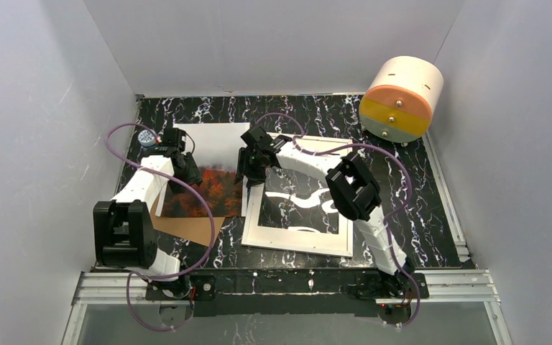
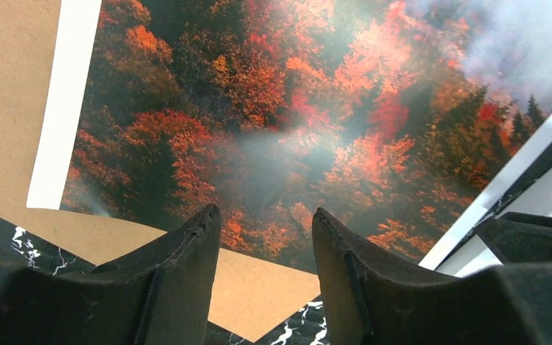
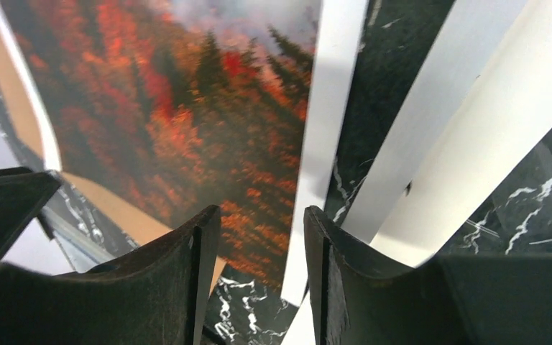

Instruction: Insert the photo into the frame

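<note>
Photo [image 1: 215, 190] atop backing board [image 1: 187, 227] (frame [image 1: 296, 243] beside)

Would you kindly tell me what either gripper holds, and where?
Nothing clearly: left gripper and right gripper hover open over the photo, at its edges.

You're looking at a lab test cell, not a home or a shop. Plain white panels [image 1: 29, 108] close in the table on the left, back and right, like a booth built for recording. The table top [image 1: 417, 187] is a black sheet with white marble veining. Aluminium rails [image 1: 108, 287] run along its near edge, where the left arm [image 1: 144, 183] and right arm [image 1: 352, 190] are bolted down. Purple cables [image 1: 126, 126] loop openly off both arms. On the table you see only a few staged props: a photo [image 1: 212, 183], a white frame [image 1: 298, 241], a brown board [image 1: 187, 230], a small round blue-and-white object and a white-and-orange drum [image 1: 402, 97] in the far right corner
</note>
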`<state>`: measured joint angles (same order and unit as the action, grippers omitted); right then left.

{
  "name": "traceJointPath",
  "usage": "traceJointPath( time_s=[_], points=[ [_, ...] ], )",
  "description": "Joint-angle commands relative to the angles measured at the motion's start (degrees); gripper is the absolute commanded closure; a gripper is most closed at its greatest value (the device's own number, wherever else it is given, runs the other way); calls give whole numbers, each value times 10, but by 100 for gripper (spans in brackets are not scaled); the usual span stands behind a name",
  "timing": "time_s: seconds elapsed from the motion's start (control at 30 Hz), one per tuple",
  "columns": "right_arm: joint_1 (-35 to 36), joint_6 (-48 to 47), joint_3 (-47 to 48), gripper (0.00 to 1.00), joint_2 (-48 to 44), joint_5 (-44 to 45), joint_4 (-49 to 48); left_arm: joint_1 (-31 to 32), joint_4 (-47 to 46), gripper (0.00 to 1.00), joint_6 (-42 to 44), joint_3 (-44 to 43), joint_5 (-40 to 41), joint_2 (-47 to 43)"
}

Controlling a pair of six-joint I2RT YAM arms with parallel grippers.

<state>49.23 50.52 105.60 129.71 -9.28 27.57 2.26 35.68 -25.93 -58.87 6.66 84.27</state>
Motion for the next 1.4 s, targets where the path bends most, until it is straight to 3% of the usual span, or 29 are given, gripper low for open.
traceJointPath(
  time_s=[0.0,0.27,0.4,0.7,0.9,1.17,1.37],
  points=[
    [8,-13,48,45,29,33,60,-10,-6,53,8,1,6,13],
    [14,-4,89,39,62,79,156,-19,-25,53,-26,21,-9,35],
    [16,-4,95,39,72,57,162,-22,-32,54,-29,26,-10,53],
    [22,34,114,37,100,-21,163,-22,-20,70,-40,52,-5,116],
    [21,45,87,33,84,-63,106,-22,-13,73,-42,66,-3,150],
    [15,70,-4,28,37,-147,-53,-22,-9,74,-43,64,1,155],
    [15,73,-58,24,-1,-161,-137,-22,-4,74,-43,56,11,151]
  ],
)
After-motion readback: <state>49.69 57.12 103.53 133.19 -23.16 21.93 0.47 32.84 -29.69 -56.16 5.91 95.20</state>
